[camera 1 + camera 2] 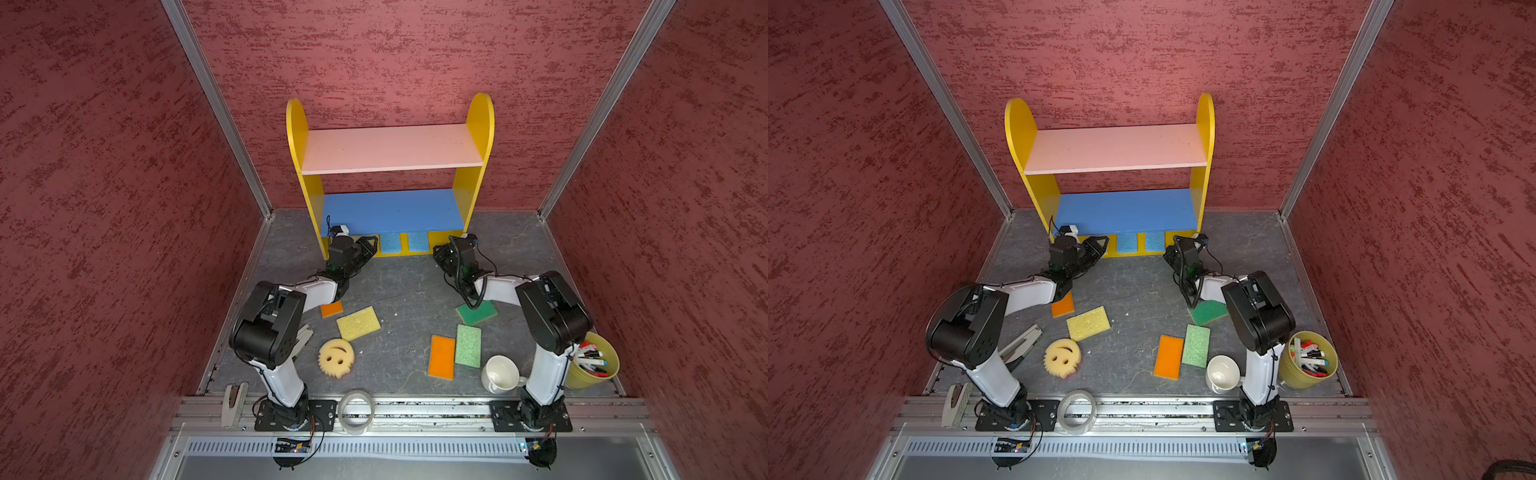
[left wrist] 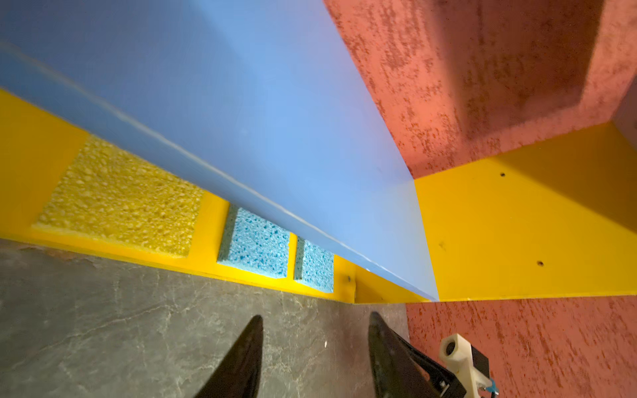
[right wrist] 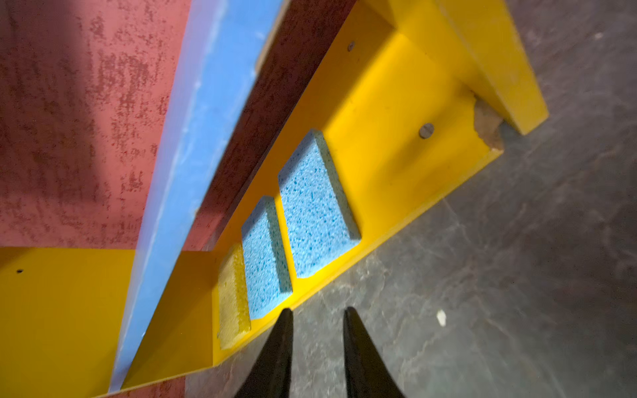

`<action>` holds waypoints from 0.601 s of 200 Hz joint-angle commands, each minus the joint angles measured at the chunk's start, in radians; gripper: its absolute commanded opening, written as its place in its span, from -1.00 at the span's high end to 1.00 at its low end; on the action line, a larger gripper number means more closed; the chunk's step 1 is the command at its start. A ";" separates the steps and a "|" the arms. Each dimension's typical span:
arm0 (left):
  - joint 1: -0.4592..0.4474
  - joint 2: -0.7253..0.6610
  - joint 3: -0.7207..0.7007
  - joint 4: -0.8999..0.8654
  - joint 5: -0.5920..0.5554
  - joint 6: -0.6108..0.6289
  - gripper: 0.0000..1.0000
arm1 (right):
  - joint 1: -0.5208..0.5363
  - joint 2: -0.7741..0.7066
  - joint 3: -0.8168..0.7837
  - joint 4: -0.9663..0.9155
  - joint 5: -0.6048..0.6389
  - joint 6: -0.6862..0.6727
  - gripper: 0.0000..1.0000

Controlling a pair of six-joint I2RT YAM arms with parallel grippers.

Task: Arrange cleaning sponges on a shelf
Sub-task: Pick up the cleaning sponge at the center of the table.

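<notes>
Shelved: yellow sponge (image 2: 120, 200), two blue sponges (image 2: 255, 244), on shelf (image 1: 478, 137) base.
Outstanding: six loose sponges (image 1: 358, 323) on table (image 1: 407, 286).
Left gripper (image 2: 315, 316): jaws parted, empty.
Right gripper (image 3: 317, 309): jaws parted, empty.

The shelf (image 1: 390, 149), at twelve o'clock on the surface (image 1: 407, 286), has smooth painted boards with a soft sheen. One base corner (image 3: 487, 125) is chipped to raw, fibrous brown. The blue sponges (image 3: 317, 203) are fine-pored foam, the yellow sponge (image 2: 120, 196) coarser. The surface is matt, grey, stone-veined. At five o'clock, the white mug (image 1: 500, 372) looks glossy.
</notes>
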 commanded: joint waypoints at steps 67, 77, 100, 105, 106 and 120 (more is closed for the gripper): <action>-0.107 -0.510 -0.051 -0.720 -0.134 0.222 -0.52 | 0.250 -0.289 0.011 -0.512 -0.131 -0.445 0.05; -0.110 -0.565 -0.063 -0.805 -0.130 0.220 -0.61 | 0.292 -0.288 0.022 -0.551 -0.146 -0.480 0.01; -0.101 -0.659 -0.097 -0.954 -0.116 0.187 -0.84 | 0.369 -0.267 0.015 -0.558 -0.191 -0.531 -0.03; -0.096 -0.674 -0.109 -0.972 -0.109 0.179 -0.91 | 0.382 -0.255 0.021 -0.559 -0.205 -0.547 -0.10; -0.094 -0.676 -0.112 -0.975 -0.107 0.176 -0.92 | 0.384 -0.252 0.024 -0.559 -0.207 -0.550 -0.11; -0.074 -0.715 -0.158 -0.996 -0.090 0.139 -0.99 | 0.419 -0.199 0.067 -0.584 -0.240 -0.587 -0.97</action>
